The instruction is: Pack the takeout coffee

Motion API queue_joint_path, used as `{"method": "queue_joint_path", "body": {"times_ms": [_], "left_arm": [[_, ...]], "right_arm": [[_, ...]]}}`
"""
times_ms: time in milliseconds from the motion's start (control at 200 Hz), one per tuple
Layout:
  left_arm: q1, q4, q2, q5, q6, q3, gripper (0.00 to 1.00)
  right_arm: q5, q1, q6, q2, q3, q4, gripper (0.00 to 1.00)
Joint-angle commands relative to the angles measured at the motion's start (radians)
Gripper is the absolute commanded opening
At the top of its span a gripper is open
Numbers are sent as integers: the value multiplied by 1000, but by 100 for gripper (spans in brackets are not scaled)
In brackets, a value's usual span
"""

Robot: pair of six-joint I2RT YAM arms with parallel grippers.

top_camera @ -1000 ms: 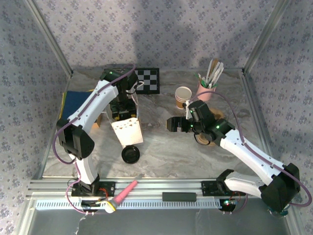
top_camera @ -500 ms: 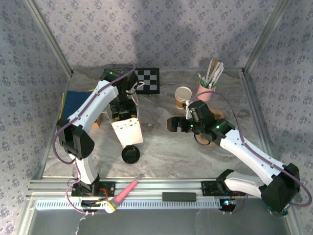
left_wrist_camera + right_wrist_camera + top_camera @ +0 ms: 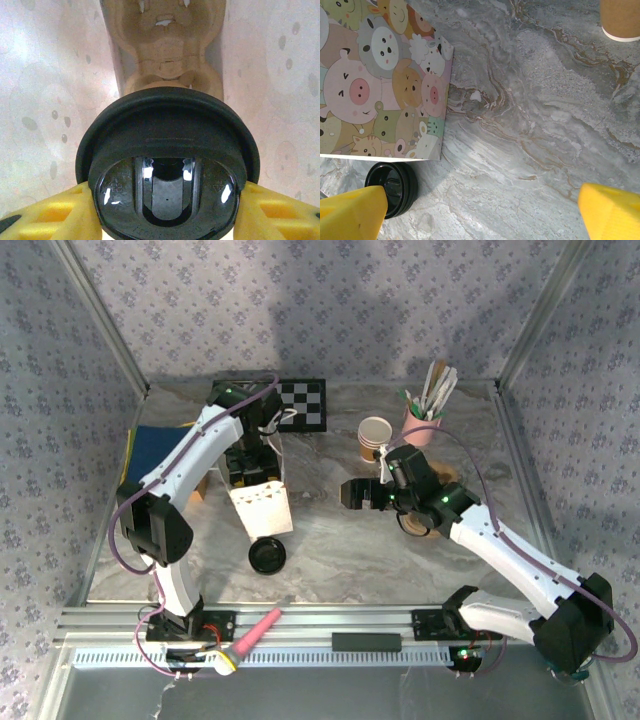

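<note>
Fingers [image 3: 50, 215] of the left claw [image 3: 165, 215] pinch the coffee cup [image 3: 167, 145] from both sides, its black lid on top. The cup is inside the paper bag [image 3: 262, 508], over the brown cup tray [image 3: 167, 45]. I think this is the putting-in step. Next the cup must go straight down into a tray hole, and then the claw lets go. The right claw [image 3: 481, 210] is spread wide and holds nothing. Since a second ago, only the left wrist has turned a tiny bit.

Bright, even light (close-up glare)
</note>
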Motion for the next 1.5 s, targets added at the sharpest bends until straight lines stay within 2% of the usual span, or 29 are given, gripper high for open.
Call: {"method": "queue_joint_path", "body": {"times_ms": [0, 1494], "left_arm": [[2, -10, -21, 17, 2, -8, 49], [2, -12, -13, 31, 9, -16, 49]], "right_arm": [[-12, -6, 15, 0, -5, 4, 100], [-12, -6, 13, 11, 1, 5, 100]]}}
